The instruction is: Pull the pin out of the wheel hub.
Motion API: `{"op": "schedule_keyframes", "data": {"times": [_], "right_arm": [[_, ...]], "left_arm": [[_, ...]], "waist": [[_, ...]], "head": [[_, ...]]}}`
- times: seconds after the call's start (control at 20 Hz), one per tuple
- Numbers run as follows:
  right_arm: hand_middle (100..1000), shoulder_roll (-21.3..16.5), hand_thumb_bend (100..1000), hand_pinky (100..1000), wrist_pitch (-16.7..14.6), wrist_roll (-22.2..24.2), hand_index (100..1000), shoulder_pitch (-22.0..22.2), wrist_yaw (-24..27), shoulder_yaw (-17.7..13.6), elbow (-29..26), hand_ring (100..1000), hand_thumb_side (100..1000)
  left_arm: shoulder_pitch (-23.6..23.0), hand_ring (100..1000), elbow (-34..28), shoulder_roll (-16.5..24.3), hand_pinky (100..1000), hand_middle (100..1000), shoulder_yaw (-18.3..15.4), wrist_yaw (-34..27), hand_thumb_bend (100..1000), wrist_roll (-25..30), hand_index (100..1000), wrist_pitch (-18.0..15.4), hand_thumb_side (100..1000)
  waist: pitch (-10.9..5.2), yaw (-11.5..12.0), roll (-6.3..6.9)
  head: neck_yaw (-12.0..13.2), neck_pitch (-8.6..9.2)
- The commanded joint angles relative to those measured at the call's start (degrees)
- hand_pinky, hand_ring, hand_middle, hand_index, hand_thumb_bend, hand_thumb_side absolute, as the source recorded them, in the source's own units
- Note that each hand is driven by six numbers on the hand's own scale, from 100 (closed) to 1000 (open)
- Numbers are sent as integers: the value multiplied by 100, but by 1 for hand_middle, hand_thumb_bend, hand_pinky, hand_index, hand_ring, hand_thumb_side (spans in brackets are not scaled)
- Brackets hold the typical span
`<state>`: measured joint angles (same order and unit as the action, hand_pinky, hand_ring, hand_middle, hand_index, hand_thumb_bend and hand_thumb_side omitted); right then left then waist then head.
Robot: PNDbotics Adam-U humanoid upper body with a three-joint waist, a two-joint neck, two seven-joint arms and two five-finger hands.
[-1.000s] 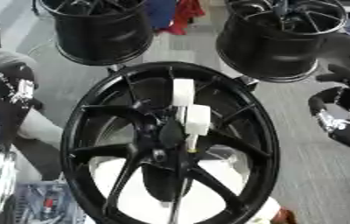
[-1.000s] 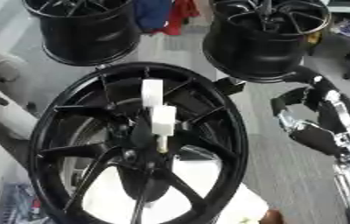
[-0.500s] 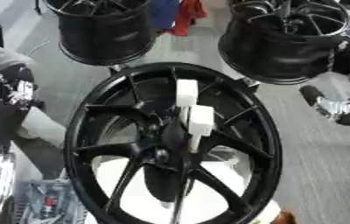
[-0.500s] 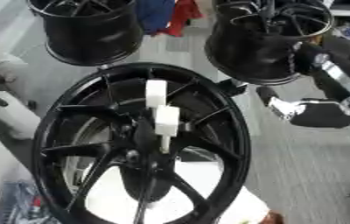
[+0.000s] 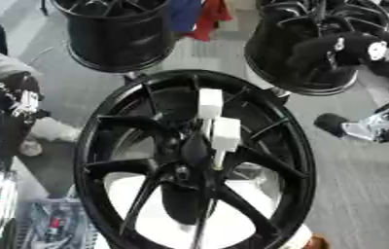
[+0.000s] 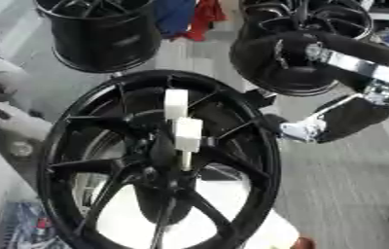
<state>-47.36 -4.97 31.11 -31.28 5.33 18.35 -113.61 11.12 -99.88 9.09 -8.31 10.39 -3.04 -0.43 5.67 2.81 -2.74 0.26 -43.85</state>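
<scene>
Wheel hub (image 5: pixel 194 160): black, multi-spoke, face up toward the camera, filling the middle and near part of both views; its near rim runs off the bottom edge.

Pin (image 5: pixel 224 136): white, blocky head on a pale shaft, standing at the hub's centre and seated among the spokes. A second white block (image 5: pixel 209 103) sits just beyond it, touching or nearly so.

Right hand (image 6: pixel 309 129): at the right, just beside the hub's right rim, apart from the pin; silver and black parts show, but whether the fingers are apart or together cannot be told. Its black fingers reach in from the right edge, crossing in front of a far wheel.

Left hand (image 5: pixel 15 95): at the left edge, well apart from the hub; finger state cannot be told.

Surroundings: two more black wheels stand far, one far left (image 5: pixel 117 29), one far right (image 5: pixel 309 44), both close to the hub's far rim. Grey floor (image 5: pixel 360 185) lies open to the right of the hub. Red and blue cloth (image 5: pixel 200 17) between the far wheels. Cluttered small items (image 5: pixel 49 226) at near left.

Writing: none readable.
</scene>
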Motion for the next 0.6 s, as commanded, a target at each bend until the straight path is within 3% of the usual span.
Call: {"op": "schedule_keyframes", "data": {"times": [0.05, 0.2, 0.6], "right_arm": [[880, -150, 366, 764, 42, 382, 958, -381, 53, 158, -86, 847, 306], [883, -11, 378, 830, 106, 762, 954, -719, -41, 360, 25, 877, 299], [889, 453, 372, 875, 68, 1347, 956, -1258, -386, 754, 560, 902, 304]], "left_arm": [[61, 614, -92, 143, 449, 639, 30, 17, 226, 35, 781, -11, 599], [60, 614, -93, 145, 449, 639, 33, 18, 227, 41, 781, -12, 599], [52, 614, -93, 144, 449, 639, 45, 20, 226, 53, 781, -13, 599]], "waist": [[-54, 22, 15], [-45, 36, 17], [-51, 57, 15]], "head": [[-17, -26], [-17, -26], [-51, -26]]}}
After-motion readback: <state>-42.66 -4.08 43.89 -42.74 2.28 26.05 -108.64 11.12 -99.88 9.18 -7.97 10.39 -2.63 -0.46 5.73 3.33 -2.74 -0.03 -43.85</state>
